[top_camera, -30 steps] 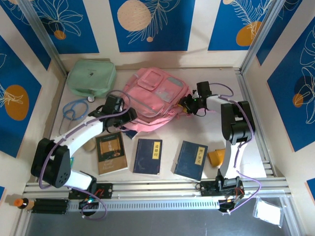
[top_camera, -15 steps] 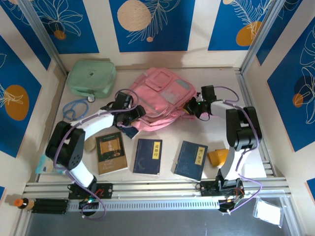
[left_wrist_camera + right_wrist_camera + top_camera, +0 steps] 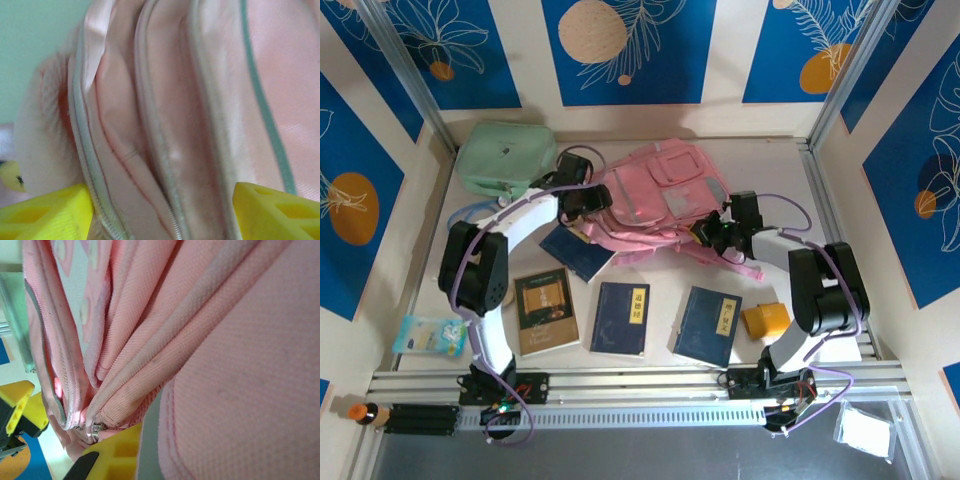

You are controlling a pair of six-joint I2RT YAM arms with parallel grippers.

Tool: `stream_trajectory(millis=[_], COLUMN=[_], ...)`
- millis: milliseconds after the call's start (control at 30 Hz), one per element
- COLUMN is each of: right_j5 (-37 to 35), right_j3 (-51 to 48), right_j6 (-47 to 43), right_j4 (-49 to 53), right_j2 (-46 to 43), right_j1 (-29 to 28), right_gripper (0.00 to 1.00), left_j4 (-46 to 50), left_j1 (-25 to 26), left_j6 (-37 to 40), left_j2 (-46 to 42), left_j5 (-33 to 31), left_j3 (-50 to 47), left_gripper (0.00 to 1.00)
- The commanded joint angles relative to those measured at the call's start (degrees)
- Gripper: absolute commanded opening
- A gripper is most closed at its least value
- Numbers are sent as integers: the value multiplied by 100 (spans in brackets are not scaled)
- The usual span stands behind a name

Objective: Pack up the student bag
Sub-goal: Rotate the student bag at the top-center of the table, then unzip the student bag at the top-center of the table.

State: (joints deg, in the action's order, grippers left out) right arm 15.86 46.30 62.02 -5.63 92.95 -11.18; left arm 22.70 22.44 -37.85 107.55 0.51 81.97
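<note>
student bag (image 3: 660, 190), one, beside four books (image 3: 620, 318); left pincer (image 3: 590, 200) apart, right pincer (image 3: 706, 231) clamped on it.

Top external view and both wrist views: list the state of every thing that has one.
student bag: lying flat, front pockets up.
left gripper: open, jaws astride the bag's left edge.
right gripper: shut on fabric at the bag's right side.
tilted blue book: closed, flat, beside the bag.
brown book: closed, flat.
middle blue book: closed, flat.
right blue book: closed, flat.
mint-green case: lying flat; zip cannot tell.
</note>
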Motion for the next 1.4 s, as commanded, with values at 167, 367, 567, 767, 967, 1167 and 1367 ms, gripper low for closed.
stream_trajectory(millis=[167, 367, 567, 767, 967, 1167, 1367], right_j5=[-208, -383, -152, 84, 294, 466, 523], right_j3=[295, 390, 546, 666, 774, 829, 845], right_j6=[981, 1093, 1106, 1127, 1197, 1304, 1343], right_j4=[-412, -311, -204, -186, -124, -132, -111], right_j2=[-505, -629, -580, -587, -608, -602, -629], right_j1=[-476, -571, -572, -559, -552, -521, -505], right_gripper=[0, 0, 0, 0, 0, 0, 0], left_j4=[987, 595, 207, -8, -251, -79, 133], left_j1=[886, 2216, 3108, 3180, 3171, 3135, 3092], left_j6=[405, 177, 342, 80, -8, -133, -231], left_j2=[-1295, -1498, -807, -341, -115, 201, 392], left_j5=[-1211, -1570, -1579, -1437, -1755, -2112, -2273], left_j3=[-346, -716, -430, -223, 34, 487, 773], left_gripper=[73, 59, 57, 50, 37, 29, 29])
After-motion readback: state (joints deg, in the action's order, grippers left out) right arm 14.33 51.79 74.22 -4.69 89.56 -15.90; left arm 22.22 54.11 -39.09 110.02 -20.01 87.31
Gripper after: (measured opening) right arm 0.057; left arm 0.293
